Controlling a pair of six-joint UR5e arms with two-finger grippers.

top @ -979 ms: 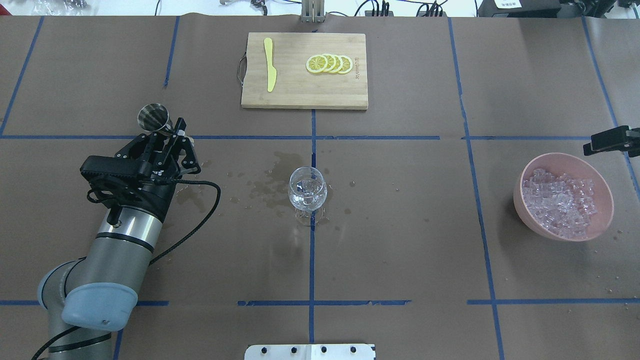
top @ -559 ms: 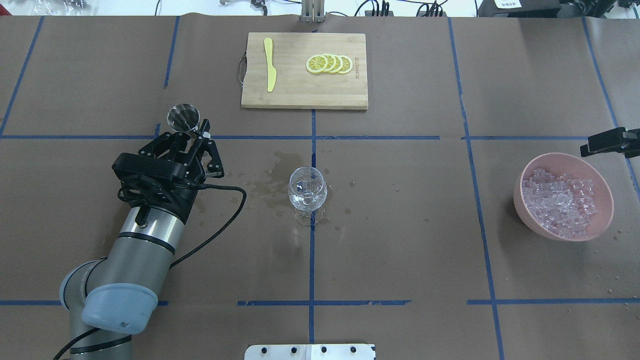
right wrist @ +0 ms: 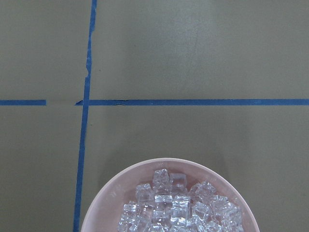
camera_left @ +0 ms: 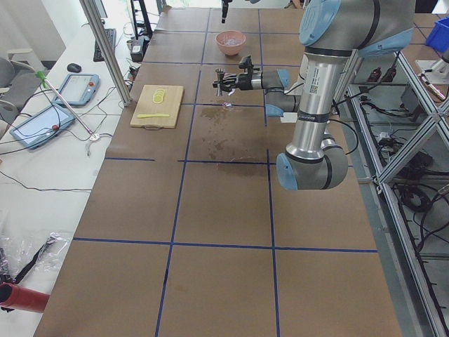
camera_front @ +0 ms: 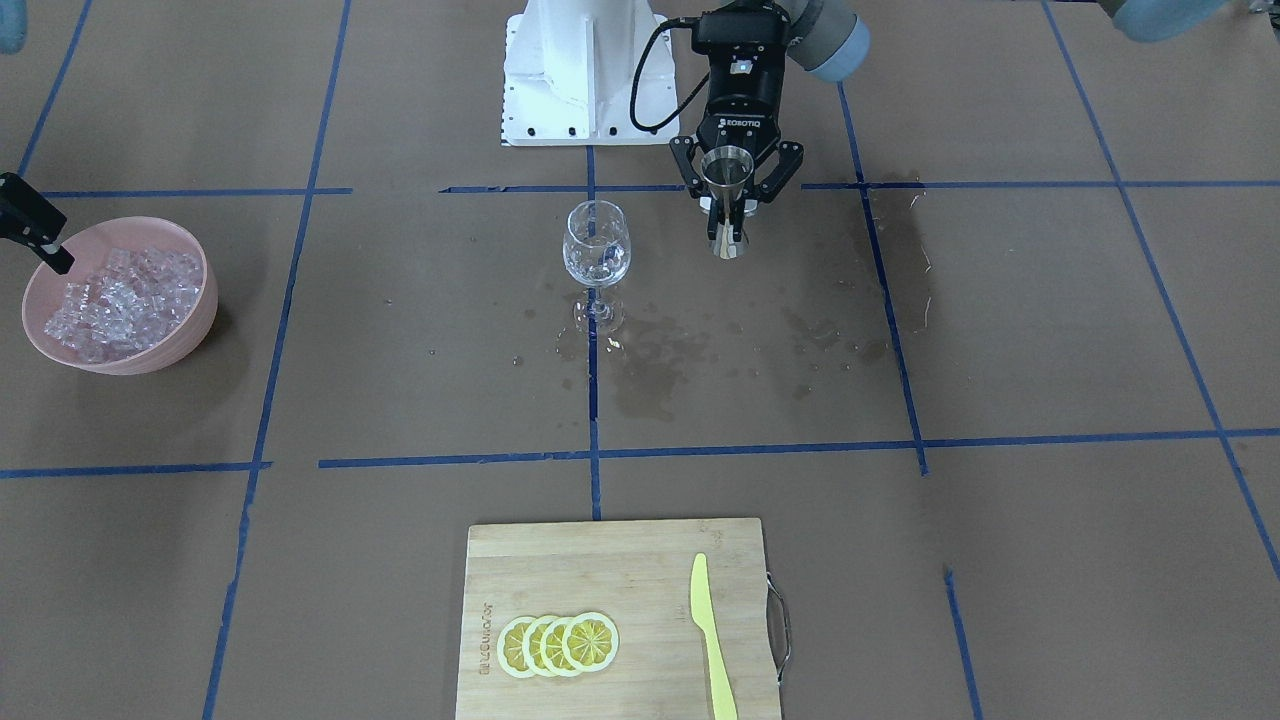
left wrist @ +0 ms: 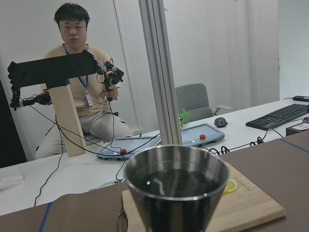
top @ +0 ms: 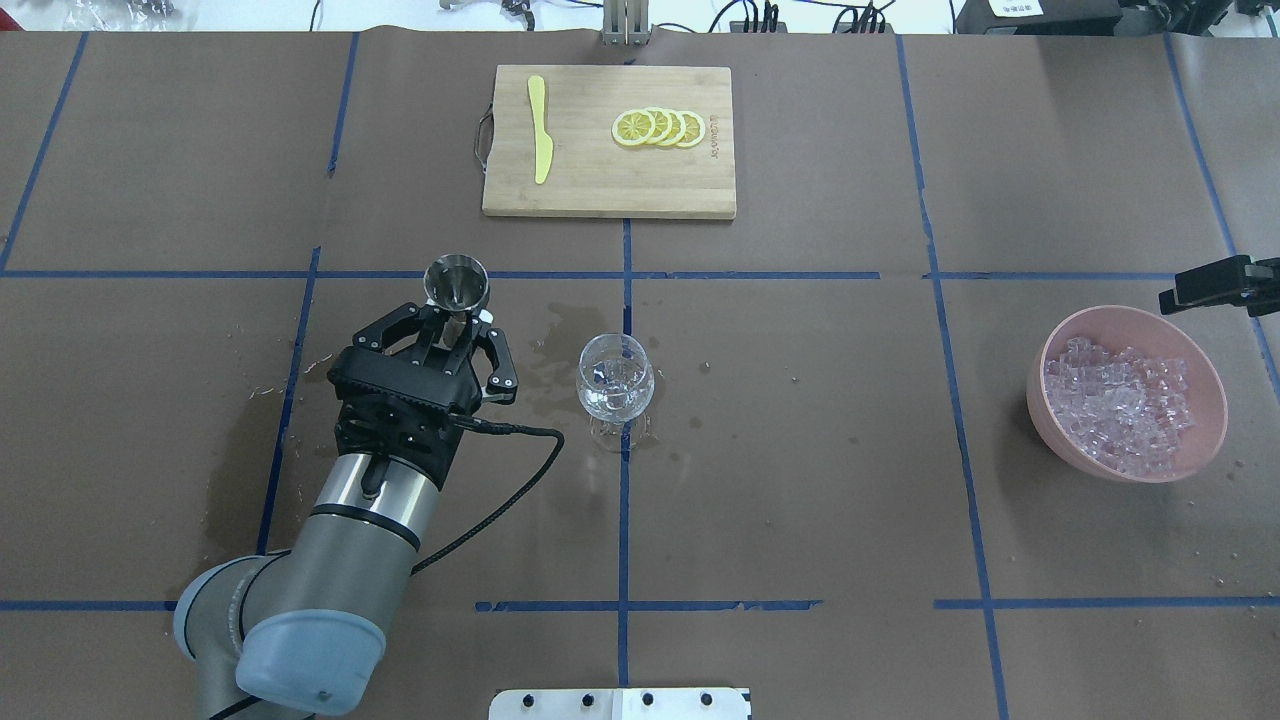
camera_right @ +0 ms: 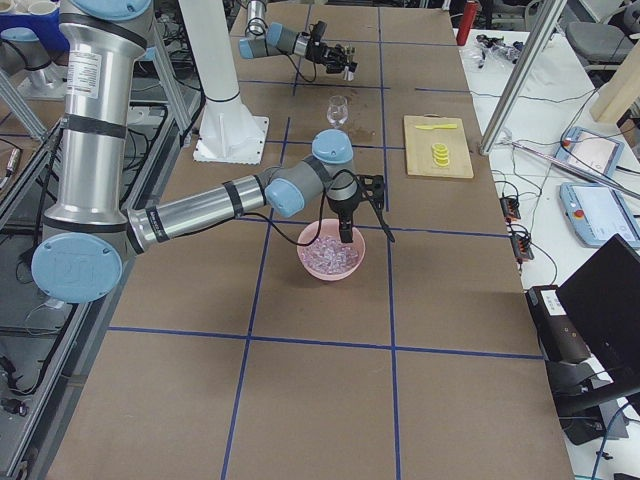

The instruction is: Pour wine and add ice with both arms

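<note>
My left gripper (top: pixel 458 322) is shut on a steel jigger (top: pixel 456 282), held upright just left of the wine glass (top: pixel 616 378). From across the table the jigger (camera_front: pixel 727 200) hangs to the right of the glass (camera_front: pixel 597 248). The left wrist view shows liquid, the wine (left wrist: pixel 176 181), inside the jigger's cup. The glass stands at the table's middle with something clear in its bowl. The ice (top: pixel 1122 402) fills a pink bowl (top: pixel 1210 440) at the right. My right gripper (top: pixel 1180 293) hovers over the bowl's far rim, and it is open. Its wrist view looks down on the ice (right wrist: pixel 174 209).
A bamboo cutting board (top: pixel 608 190) at the far side carries lemon slices (top: pixel 660 128) and a yellow knife (top: pixel 540 130). Dark wet stains (camera_front: pixel 690 350) spread around the glass. The white base block (camera_front: pixel 590 70) stands at the robot's edge. A person (left wrist: pixel 75 72) sits beyond the table.
My left arm has carried the jigger to the right, from well left of the glass to close beside it. The right gripper has barely shifted.
</note>
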